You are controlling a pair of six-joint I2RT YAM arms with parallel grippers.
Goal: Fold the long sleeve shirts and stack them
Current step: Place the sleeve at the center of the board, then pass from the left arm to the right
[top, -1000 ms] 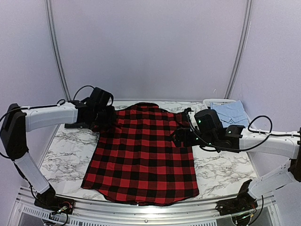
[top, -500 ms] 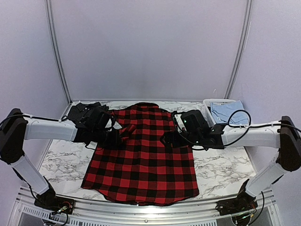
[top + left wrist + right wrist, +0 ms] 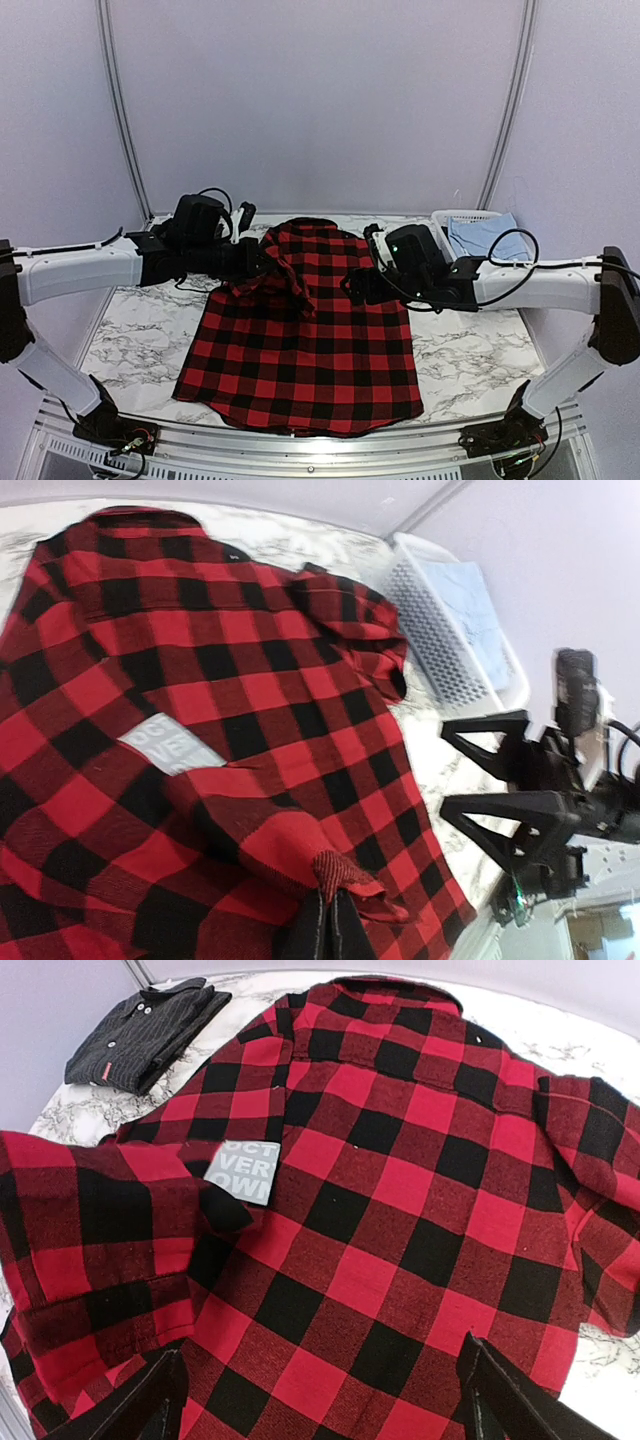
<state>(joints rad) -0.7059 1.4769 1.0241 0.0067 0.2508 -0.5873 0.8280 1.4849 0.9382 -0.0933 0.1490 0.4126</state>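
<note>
The red-and-black plaid shirt (image 3: 305, 330) lies spread on the marble table, collar at the far side. Its grey patch with white lettering shows in the left wrist view (image 3: 165, 745) and the right wrist view (image 3: 245, 1170). My left gripper (image 3: 268, 262) is shut on the shirt's left sleeve cuff (image 3: 345, 872) and holds it lifted over the shirt body. My right gripper (image 3: 358, 285) is wide open and empty well above the shirt's right side, its fingers (image 3: 160, 1400) spread apart. The dark charcoal shirt (image 3: 140, 1025) lies folded at the far left corner.
A white slotted basket (image 3: 462, 215) holding a light blue cloth (image 3: 488, 238) stands at the far right corner; it also shows in the left wrist view (image 3: 440, 640). The shirt's right sleeve (image 3: 365, 630) lies bunched near the basket. Bare marble (image 3: 135, 340) lies either side of the shirt.
My left gripper has lifted the left sleeve and carried it rightward over the shirt body. My right gripper has moved leftward above the shirt and stays open.
</note>
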